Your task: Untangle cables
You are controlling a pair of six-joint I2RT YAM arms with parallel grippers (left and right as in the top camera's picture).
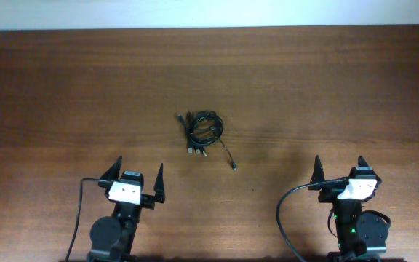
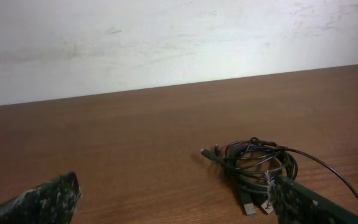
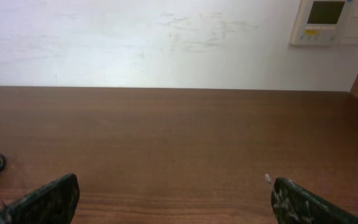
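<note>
Overhead, the tangled black cable bundle (image 1: 204, 132) lies mid-table (image 1: 64, 87), well ahead of both arms, with one loose end trailing toward the right. The left gripper (image 1: 138, 173) and right gripper (image 1: 339, 169) both stand wide open, holding nothing. From the left wrist, the bundle sits ahead to the right, its USB plugs (image 2: 248, 208) nearest the camera. From the right wrist, only the bundle's edge shows at far left.

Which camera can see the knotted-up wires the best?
The left wrist view. The cable bundle sits close there, so its loops and plugs show clearly. The overhead view shows the whole bundle from above, but small. The right wrist view catches only a dark sliver of it at the left edge.
</note>
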